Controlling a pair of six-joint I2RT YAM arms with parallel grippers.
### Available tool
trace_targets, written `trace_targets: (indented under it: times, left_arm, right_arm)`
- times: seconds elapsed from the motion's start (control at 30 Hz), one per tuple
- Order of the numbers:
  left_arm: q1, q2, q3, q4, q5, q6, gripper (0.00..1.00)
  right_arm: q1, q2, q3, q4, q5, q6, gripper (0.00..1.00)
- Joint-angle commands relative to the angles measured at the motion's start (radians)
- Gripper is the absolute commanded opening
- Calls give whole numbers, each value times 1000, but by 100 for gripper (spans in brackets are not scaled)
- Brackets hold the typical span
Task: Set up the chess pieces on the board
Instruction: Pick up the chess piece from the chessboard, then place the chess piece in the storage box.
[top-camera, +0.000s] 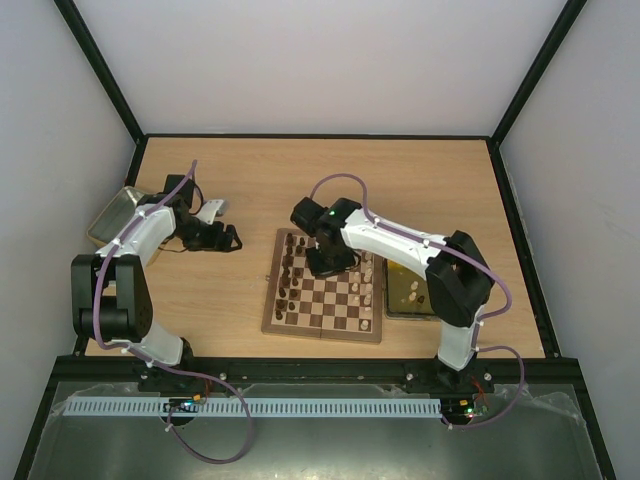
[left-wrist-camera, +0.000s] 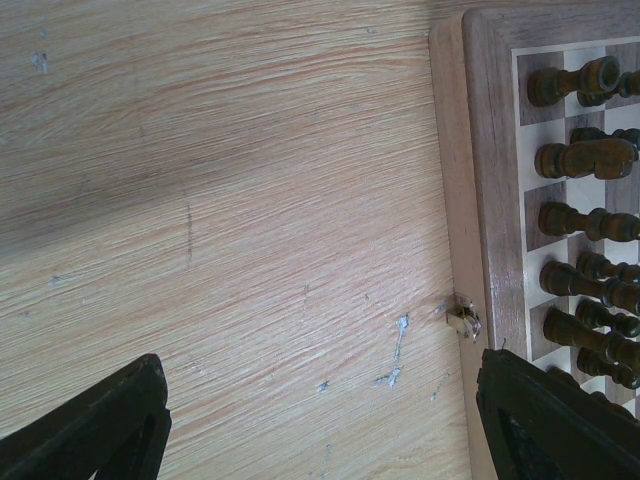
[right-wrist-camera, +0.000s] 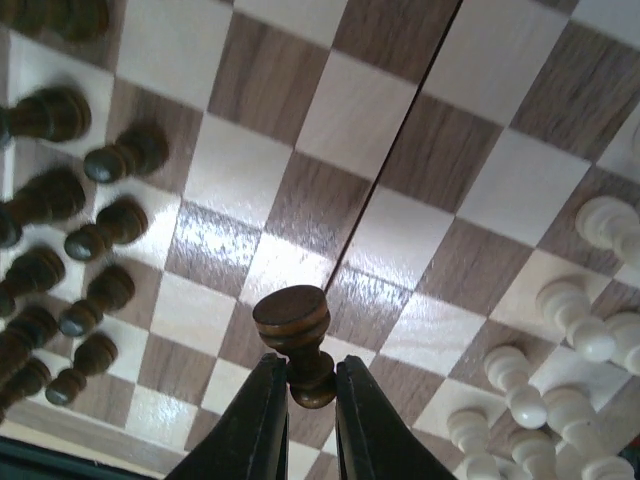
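The board (top-camera: 330, 300) lies mid-table, with dark chess pieces (top-camera: 290, 275) along its left side and pale ones (top-camera: 366, 285) along its right. My right gripper (top-camera: 325, 262) hangs over the board's far half. In the right wrist view its fingers (right-wrist-camera: 262, 420) press both sides of a dark brown piece (right-wrist-camera: 295, 335), held above the squares with its round base toward the camera. Dark pieces (right-wrist-camera: 100, 235) stand to the left and pale ones (right-wrist-camera: 560, 310) to the right. My left gripper (left-wrist-camera: 320, 400) is open over bare table beside the board's edge (left-wrist-camera: 490, 150).
A grey metal tray (top-camera: 115, 215) sits at the far left behind the left arm. A yellowish tray (top-camera: 405, 290) lies just right of the board under the right arm. A small metal latch (left-wrist-camera: 463, 320) juts from the board's side.
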Motion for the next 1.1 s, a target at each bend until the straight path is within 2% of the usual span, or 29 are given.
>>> trace_targets:
  times: [0.0, 0.1, 0.2, 0.93, 1.07]
  left_arm:
    - [6, 12, -14, -8, 19, 7, 84]
    - [6, 14, -14, -10, 24, 9, 84]
    - [6, 20, -13, -13, 32, 11, 84]
    - [6, 23, -6, -23, 83, 21, 84]
    - [6, 17, -6, -23, 88, 23, 84]
  right_arm:
    - [14, -30, 11, -122, 4, -50, 12]
    - [17, -37, 17, -176, 17, -75, 10]
    - [22, -59, -23, -184, -37, -70, 8]
    - [94, -142, -77, -265, -167, -31, 8]
    - [94, -165, -97, -264, -144, 5, 8]
